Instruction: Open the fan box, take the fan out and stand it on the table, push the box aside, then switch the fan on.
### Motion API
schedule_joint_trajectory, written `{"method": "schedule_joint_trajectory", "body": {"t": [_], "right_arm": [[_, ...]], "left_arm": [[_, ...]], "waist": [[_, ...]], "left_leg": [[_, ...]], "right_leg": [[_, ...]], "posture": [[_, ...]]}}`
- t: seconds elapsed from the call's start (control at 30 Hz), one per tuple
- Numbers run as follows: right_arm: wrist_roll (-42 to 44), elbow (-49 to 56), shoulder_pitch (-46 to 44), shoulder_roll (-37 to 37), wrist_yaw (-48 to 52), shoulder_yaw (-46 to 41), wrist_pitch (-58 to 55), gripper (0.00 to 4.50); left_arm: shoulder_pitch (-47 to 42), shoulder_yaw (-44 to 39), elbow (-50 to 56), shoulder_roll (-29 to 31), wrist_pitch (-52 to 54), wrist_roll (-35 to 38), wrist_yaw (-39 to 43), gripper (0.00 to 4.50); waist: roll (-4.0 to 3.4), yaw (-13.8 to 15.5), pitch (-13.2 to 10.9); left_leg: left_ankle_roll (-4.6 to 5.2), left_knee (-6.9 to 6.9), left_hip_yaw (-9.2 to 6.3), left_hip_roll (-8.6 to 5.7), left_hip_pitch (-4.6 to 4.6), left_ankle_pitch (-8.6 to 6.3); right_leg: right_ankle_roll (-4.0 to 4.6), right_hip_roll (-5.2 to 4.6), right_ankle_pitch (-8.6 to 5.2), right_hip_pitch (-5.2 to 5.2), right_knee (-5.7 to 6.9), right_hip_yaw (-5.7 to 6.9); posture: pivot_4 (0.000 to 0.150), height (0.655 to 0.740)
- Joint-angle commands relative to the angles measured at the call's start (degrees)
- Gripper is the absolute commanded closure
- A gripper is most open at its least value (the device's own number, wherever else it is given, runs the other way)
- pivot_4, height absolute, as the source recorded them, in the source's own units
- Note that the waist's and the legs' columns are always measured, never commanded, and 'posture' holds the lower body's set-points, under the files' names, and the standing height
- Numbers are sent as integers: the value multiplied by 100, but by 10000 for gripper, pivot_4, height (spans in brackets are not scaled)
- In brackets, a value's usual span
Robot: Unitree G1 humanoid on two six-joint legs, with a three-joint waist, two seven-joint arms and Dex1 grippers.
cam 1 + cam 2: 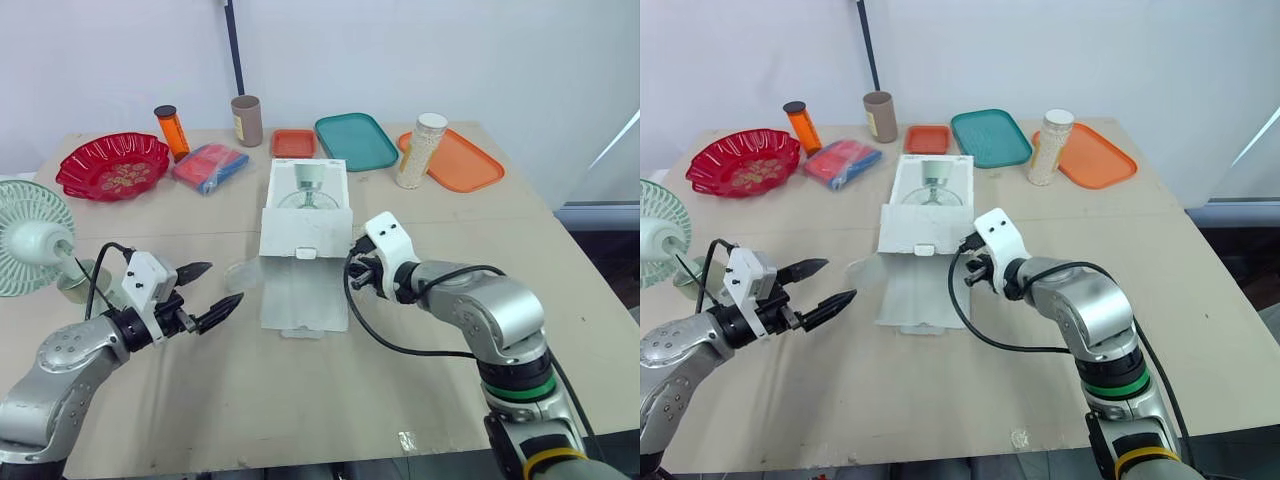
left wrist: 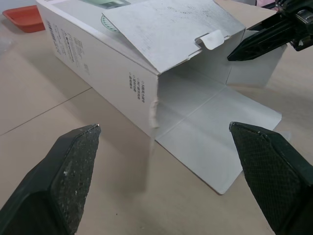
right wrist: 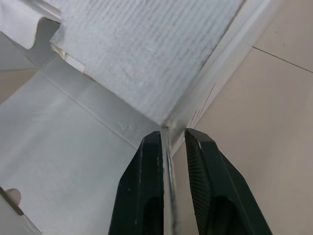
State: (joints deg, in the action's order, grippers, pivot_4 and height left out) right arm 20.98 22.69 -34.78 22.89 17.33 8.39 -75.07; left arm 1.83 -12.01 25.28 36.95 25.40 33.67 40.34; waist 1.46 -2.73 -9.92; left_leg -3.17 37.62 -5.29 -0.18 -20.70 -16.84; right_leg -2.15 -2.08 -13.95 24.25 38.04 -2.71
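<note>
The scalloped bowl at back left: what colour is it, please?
The bowl is red; left eye view shows it best.

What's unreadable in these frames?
- Fan: the left edge cuts it off in both eye views; switch not discernible.
- Box interior: the top flap covers it in the eye views; the far end stays hidden under the flap in the left wrist view.
- Side print: too small to read, left wrist view.
</note>
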Motion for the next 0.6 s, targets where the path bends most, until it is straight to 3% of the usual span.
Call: {"method": "schedule_joint_trajectory", "body": {"t": [0.03, 0.33, 0.43, 0.6], "right_arm": [[-52, -10, -187, -104, -30, -127, 204, 37754], [-426, -734, -214, -604, -455, -215, 675, 37754], [-591, -956, -141, -582, -532, -246, 930, 44408], [-716, -1025, -81, -473, -571, -428, 1061, 44408]], "left_arm": [[76, -51, 204, -37, -24, -12, -57, 0], [322, -42, 337, -116, -65, -115, -250, 0], [350, 25, 361, -153, -93, -173, -275, 0], [327, 100, 313, -169, -122, -246, -211, 0]], "waist": [[0, -1, 0], [0, 0, 0], [0, 0, 0], [0, 1, 0]], "left_leg": [[0, 0, 0, 0, 0, 0], [0, 0, 0, -1, 0, 0], [0, 0, 0, -2, -1, 0], [0, 0, 0, -1, -1, 0]], "right_leg": [[0, 0, 0, 0, 0, 0], [0, -2, 0, 0, 0, -1], [0, -3, 0, 0, 0, -1], [0, -2, 0, 0, 0, -1]], "posture": [[1500, 7400], [1500, 7400], [1500, 7400], [1500, 7400]]}}
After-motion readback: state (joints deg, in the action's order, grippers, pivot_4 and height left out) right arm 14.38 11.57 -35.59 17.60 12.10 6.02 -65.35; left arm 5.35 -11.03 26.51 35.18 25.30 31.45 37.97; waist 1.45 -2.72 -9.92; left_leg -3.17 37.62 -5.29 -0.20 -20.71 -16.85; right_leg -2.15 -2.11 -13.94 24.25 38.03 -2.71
